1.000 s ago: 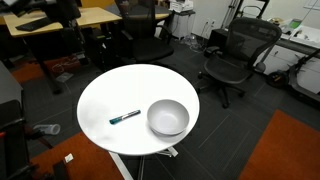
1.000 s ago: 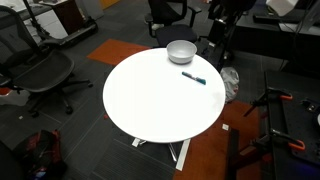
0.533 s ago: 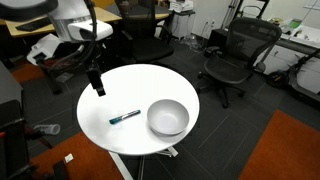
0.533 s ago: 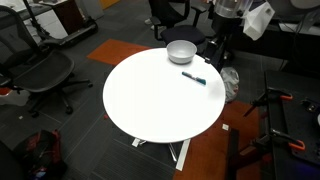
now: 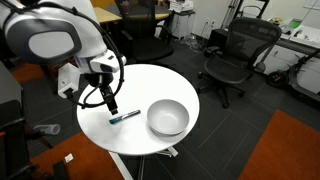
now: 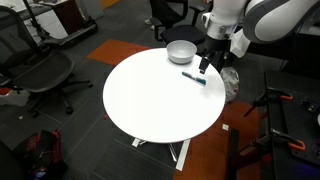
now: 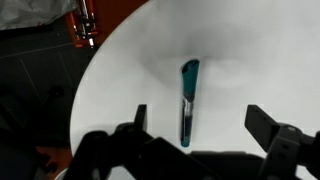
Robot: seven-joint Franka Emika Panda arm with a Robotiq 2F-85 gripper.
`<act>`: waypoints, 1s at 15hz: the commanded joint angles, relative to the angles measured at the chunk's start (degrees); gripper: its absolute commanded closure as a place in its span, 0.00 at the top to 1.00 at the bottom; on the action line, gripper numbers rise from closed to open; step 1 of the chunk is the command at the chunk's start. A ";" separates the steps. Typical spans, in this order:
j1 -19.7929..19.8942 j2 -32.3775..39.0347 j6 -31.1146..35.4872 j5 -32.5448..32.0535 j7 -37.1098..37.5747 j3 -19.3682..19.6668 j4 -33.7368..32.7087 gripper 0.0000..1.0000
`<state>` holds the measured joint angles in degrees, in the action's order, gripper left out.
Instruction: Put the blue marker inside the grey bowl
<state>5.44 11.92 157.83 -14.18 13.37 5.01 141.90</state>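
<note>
Table (image 5: 140,82): white top, smooth, soft satin sheen in the wrist view.
Grey bowl (image 5: 168,118): smooth, even finish; plastic or glazed ceramic, cannot tell which.
Blue marker (image 7: 188,98): smooth plastic, slight gloss.
Arm shell (image 5: 50,42): glossy white plastic.
Gripper (image 7: 200,128): matt black.
Floor (image 5: 290,145): matt carpet, dark grey and orange.

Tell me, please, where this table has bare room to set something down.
The table is bare everywhere away from the grey bowl and the blue marker. Crowded: the edge strip where the gripper hangs above the blue marker beside the bowl.
</note>
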 commanded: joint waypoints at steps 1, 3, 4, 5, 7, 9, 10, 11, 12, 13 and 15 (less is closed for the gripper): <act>-0.52 5.20 3.67 2.62 -3.72 1.14 -3.25 1.00; -0.52 7.59 4.67 3.65 -4.58 1.38 -4.83 1.00; -0.62 8.70 5.08 4.15 -4.74 1.60 -5.67 1.00; -0.57 9.78 5.38 4.80 -5.27 1.57 -6.45 1.00; -0.54 11.61 5.42 5.84 -5.56 1.55 -8.01 1.00; -0.53 13.15 5.19 6.63 -5.64 1.51 -9.46 1.00; -0.48 13.85 5.05 6.94 -5.69 1.45 -10.14 1.00; -0.41 14.54 4.92 7.28 -5.73 1.39 -10.77 1.00; -0.27 15.15 4.88 7.64 -5.86 1.30 -11.30 1.00; -0.27 15.85 4.77 7.97 -5.83 1.31 -11.88 1.00; -0.14 16.96 4.60 8.69 -5.96 1.19 -12.84 1.00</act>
<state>5.44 26.99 161.87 -7.71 10.07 5.88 130.91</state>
